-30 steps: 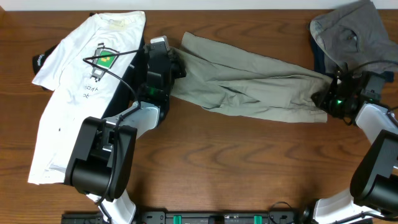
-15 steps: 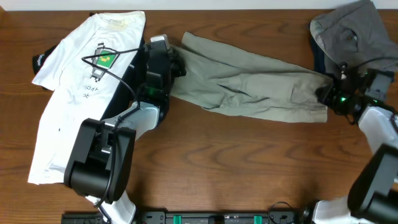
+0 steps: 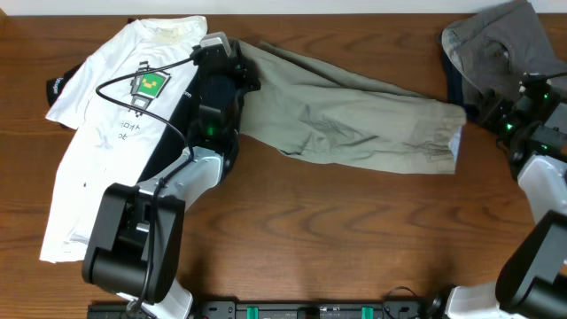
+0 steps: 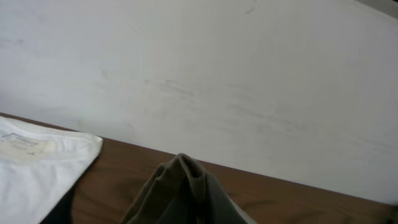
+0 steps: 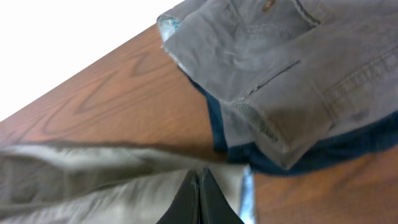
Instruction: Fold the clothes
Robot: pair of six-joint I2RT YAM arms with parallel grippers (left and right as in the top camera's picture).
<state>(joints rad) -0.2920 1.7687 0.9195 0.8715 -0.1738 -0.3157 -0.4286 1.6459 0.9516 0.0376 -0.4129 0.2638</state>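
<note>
1. Stretching across the upper middle of the overhead view, the khaki shorts point(image 3: 354, 115) are lying on the wooden table point(image 3: 354, 239), slanting from upper left down toward the right.
2. The left gripper point(image 3: 226, 51) is sitting right at the upper-left end of the shorts. In the left wrist view that end is bunching up into a raised peak at the bottom centre, so it's hanging on to the cloth there. The fingers themselves are out of shot, so I can't tell how tightly they're closing.
3. The right gripper point(image 5: 199, 180) is showing at the bottom centre of the right wrist view, its two fingers pressing together with barely a sliver between them. The tips are sitting over the upper edge of the shorts, but I honestly can't tell if any cloth is getting pinched.
4. The white T-shirt point(image 3: 106, 142) is lying flat on the left side of the overhead frame, with its green print point(image 3: 151, 84) facing up and a black cable point(image 3: 115, 78) looping over it.
5. The black garment point(image 3: 58, 86) is poking out from under the T-shirt at the far left.
6. The grey piece point(image 3: 496, 44) is sitting crumpled in the upper right corner on top of the navy piece point(image 3: 454, 84), just beside the right end of the shorts.
</note>
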